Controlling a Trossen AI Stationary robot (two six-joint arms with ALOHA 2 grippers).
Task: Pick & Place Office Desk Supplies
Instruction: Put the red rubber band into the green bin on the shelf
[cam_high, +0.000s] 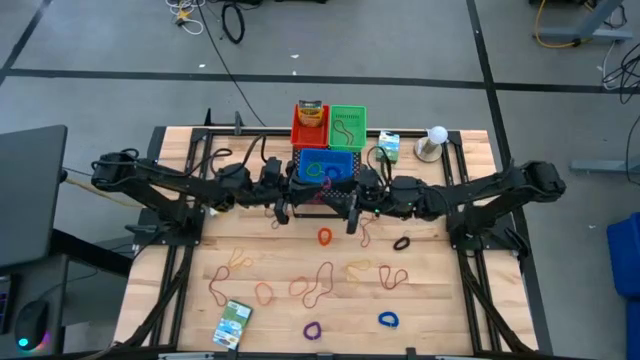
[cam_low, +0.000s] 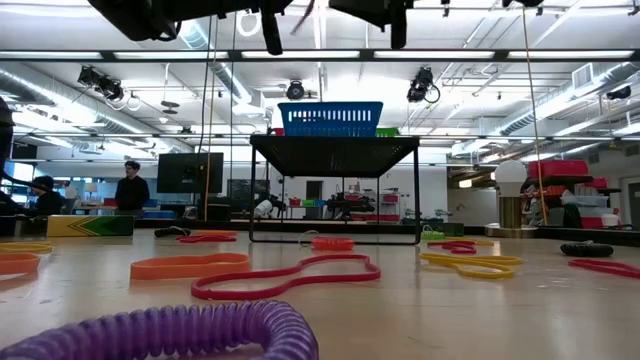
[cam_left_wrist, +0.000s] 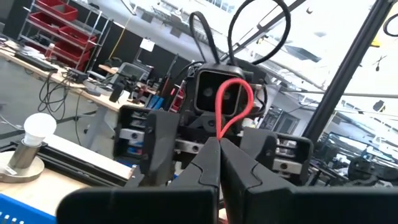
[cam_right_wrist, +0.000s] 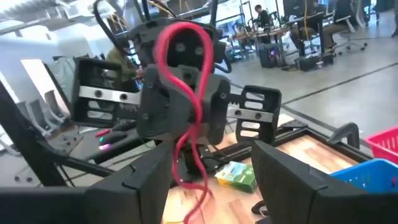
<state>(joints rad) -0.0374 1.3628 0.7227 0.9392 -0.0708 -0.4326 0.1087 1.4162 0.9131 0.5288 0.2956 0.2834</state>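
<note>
My left gripper (cam_left_wrist: 219, 146) is shut on a red rubber band (cam_left_wrist: 233, 102) and hovers over the blue basket (cam_high: 325, 165) at mid-table. My right gripper (cam_right_wrist: 214, 180) is open and faces it at close range, touching nothing. Both show in the high view: left gripper (cam_high: 310, 193), right gripper (cam_high: 338, 197). More thin rubber bands (cam_high: 318, 285) lie flat on the near half of the table. So do purple (cam_high: 312, 329), blue (cam_high: 388, 320), black (cam_high: 402, 242) and orange (cam_high: 324, 237) loops. One green-white box (cam_high: 232, 323) lies near the front edge, another (cam_high: 389, 147) by the baskets. My left gripper pinches the red rubber band between its two shut fingers, partway along its length (cam_left_wrist: 222, 132). The fingers lie level and point toward the table's right. One loop of the band (cam_right_wrist: 180, 56) stands above the fingers, and the rest (cam_right_wrist: 194, 163) hangs slack below them, clear of the table.
A red basket (cam_high: 310, 125) and a green basket (cam_high: 347, 125) stand behind the blue one, which sits on a black perforated stand (cam_low: 335, 150). A white ball on a stand (cam_high: 436, 140) is at the far right. People sit at desks in the room beyond the table.
</note>
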